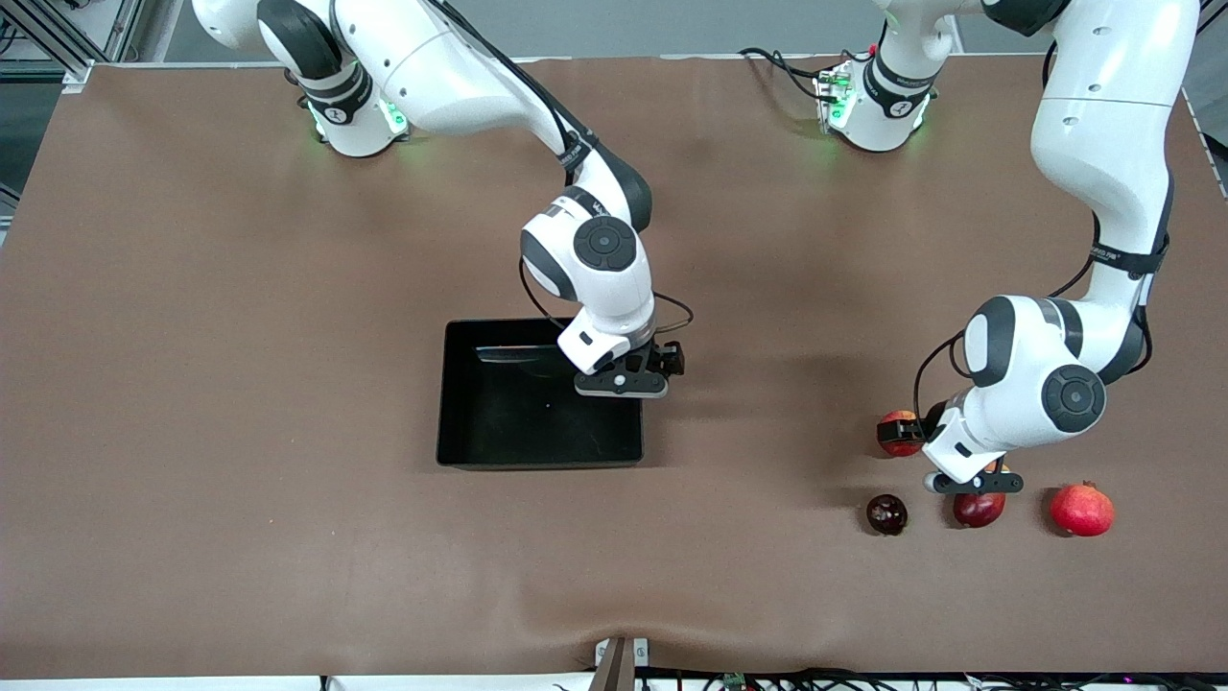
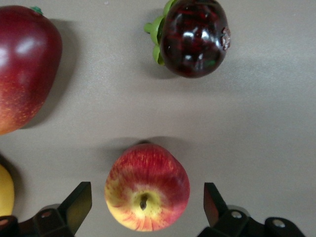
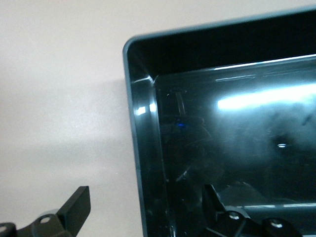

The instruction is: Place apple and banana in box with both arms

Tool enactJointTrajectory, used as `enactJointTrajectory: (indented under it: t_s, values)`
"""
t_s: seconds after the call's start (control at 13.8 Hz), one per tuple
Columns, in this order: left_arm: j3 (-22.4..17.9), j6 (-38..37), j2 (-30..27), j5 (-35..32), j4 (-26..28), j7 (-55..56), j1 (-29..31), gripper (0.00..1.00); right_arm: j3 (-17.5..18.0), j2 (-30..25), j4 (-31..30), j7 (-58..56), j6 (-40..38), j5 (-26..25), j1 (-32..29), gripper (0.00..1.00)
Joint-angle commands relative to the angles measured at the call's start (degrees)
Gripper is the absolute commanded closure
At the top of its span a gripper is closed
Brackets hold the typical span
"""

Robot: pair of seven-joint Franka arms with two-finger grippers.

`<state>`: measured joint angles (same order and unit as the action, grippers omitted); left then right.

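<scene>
The apple [image 2: 147, 190], red with yellow patches and its stem dimple up, rests on the brown table between the fingers of my open left gripper [image 2: 146, 196], touching neither. In the front view the apple [image 1: 897, 448] is partly covered by the left wrist, and the left gripper [image 1: 969, 483] hangs low over the fruits. My right gripper [image 1: 622, 382] is open and empty over the black box [image 1: 499, 422]. In the right wrist view this gripper [image 3: 145, 195] straddles the box wall [image 3: 143, 148]. A yellow sliver [image 2: 4, 195] at the frame's edge may be the banana; I cannot tell.
Toward the left arm's end, nearer the front camera than the apple, lie a dark maroon fruit [image 1: 886, 513] [image 2: 193, 37], a red mango-like fruit [image 1: 979, 511] [image 2: 22, 64] and a pomegranate [image 1: 1082, 509]. Nothing shows in the visible part of the box.
</scene>
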<state>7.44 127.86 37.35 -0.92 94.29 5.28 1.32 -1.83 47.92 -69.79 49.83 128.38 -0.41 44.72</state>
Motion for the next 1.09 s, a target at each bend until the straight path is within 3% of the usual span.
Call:
enactJointTrajectory:
  t_s: [0.0, 0.22, 0.51, 0.58, 0.65, 1.02]
  values:
    - [-0.14, 1.33, 1.31, 0.57, -0.60, -1.15, -0.17, 0.00, 0.95, -4.84, -0.87, -1.49, -4.00, 0.59, -2.26, 0.00]
    - [-0.14, 1.42, 1.93, 0.48, -0.25, -1.15, -0.17, 0.00, 0.87, -8.71, -1.57, -7.44, -7.16, 4.01, -5.68, 0.00]
    - [-0.14, 1.07, 1.76, 0.48, 0.37, -1.06, -0.17, 0.37, 0.78, -16.53, -9.46, -21.75, -9.81, 4.02, -11.74, 0.00]
    - [-0.14, 0.64, 1.41, 0.39, 0.28, -1.06, -0.26, 0.50, 0.69, -18.29, -11.66, -26.84, -9.81, 4.02, -13.15, 0.00]
    - [-0.14, 0.37, 0.97, 0.39, 0.20, -0.97, -1.13, 0.57, 0.60, -19.61, -12.64, -30.90, -9.90, 4.02, -13.95, 0.00]
    - [-0.14, -5.16, -3.77, 0.48, -1.56, 1.92, -6.05, 0.58, 0.51, -24.97, -13.09, -32.17, -19.46, 4.02, -21.76, 0.00]
